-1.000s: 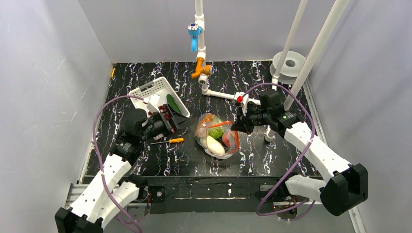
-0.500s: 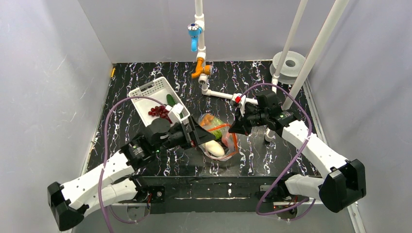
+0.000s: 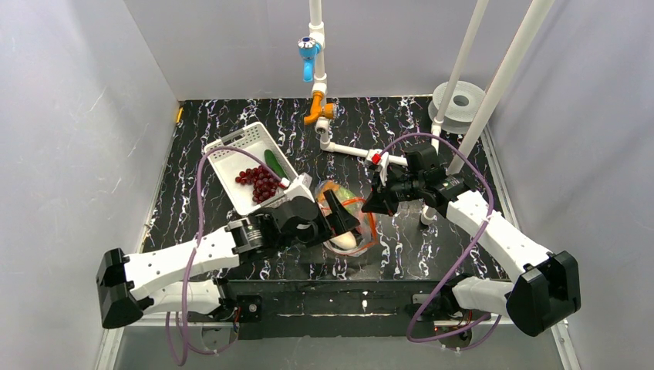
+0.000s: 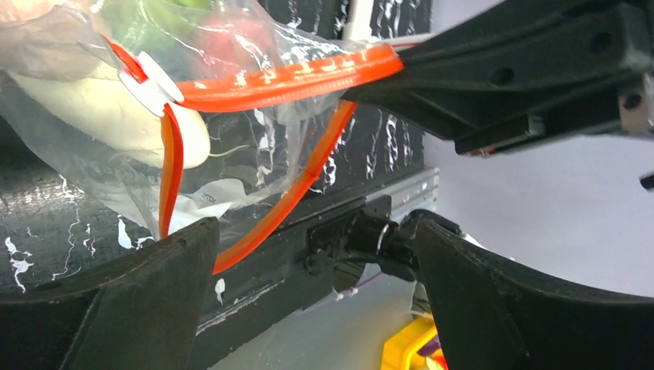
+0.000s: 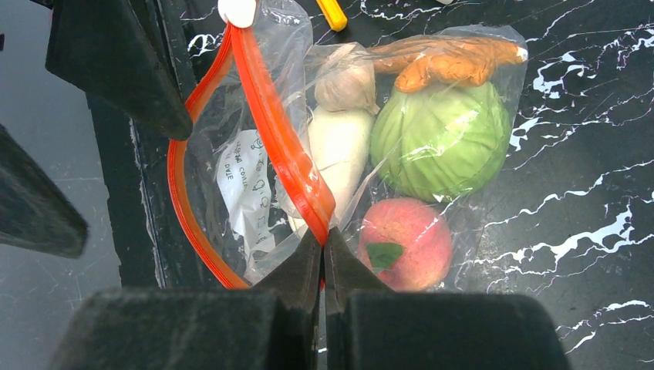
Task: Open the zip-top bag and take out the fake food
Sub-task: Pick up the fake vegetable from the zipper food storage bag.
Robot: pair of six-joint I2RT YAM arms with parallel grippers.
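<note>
The zip-top bag (image 3: 361,228) lies at the table's middle, its orange-red zip strip (image 5: 281,146) pulled apart into an open loop. My right gripper (image 5: 324,231) is shut on the strip's upper lip, holding the mouth up. My left gripper (image 4: 312,231) is open just in front of the mouth, nothing between its fingers. Fake food inside the bag: a green round vegetable (image 5: 439,139), a pink-red peach (image 5: 405,243), a white egg-shaped piece (image 5: 335,150) and an orange piece (image 5: 447,62). A dark red grape bunch (image 3: 261,182) and a cucumber (image 3: 272,162) lie in the white basket (image 3: 228,145).
A yellow tool handle (image 5: 333,13) lies to the left of the bag. White pipework with a blue valve (image 3: 308,52) and an orange valve (image 3: 318,115) stands at the back. A white spool (image 3: 458,100) and two slanted white poles (image 3: 463,69) are at the back right.
My left arm has swung right from the basket to the bag's mouth, and the grapes now lie in the basket. The right gripper has kept its hold on the zip strip.
</note>
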